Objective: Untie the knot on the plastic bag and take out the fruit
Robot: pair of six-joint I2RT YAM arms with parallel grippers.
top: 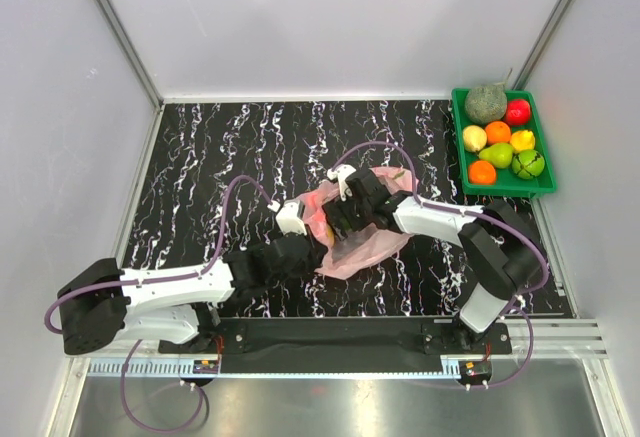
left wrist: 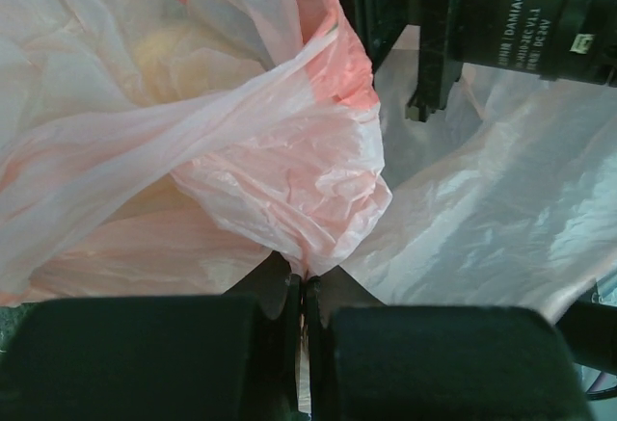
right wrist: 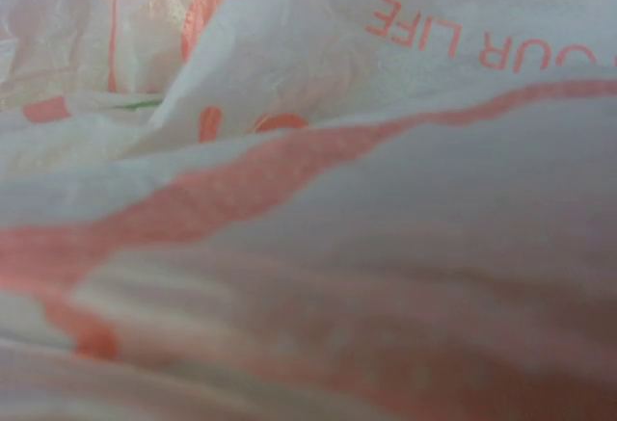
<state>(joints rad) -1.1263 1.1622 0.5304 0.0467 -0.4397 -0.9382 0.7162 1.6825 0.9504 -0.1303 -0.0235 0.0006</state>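
Worktop [top: 250, 147]: black with white marble veining, pale walls on three sides.
Middle: pink plastic bag [top: 365, 247], crumpled, lying on the surface.
Far right corner: green tray [top: 510, 190].

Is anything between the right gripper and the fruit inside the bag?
Yes, the plastic bag itself: its film fills the right wrist view. The left wrist view shows a yellowish fruit only through the film, above the fold the left gripper pinches.

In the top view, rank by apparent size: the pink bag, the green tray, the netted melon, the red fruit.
1. plastic bag and green tray: they look alike; the bag is partly covered, so unranked.
2. melon
3. red fruit
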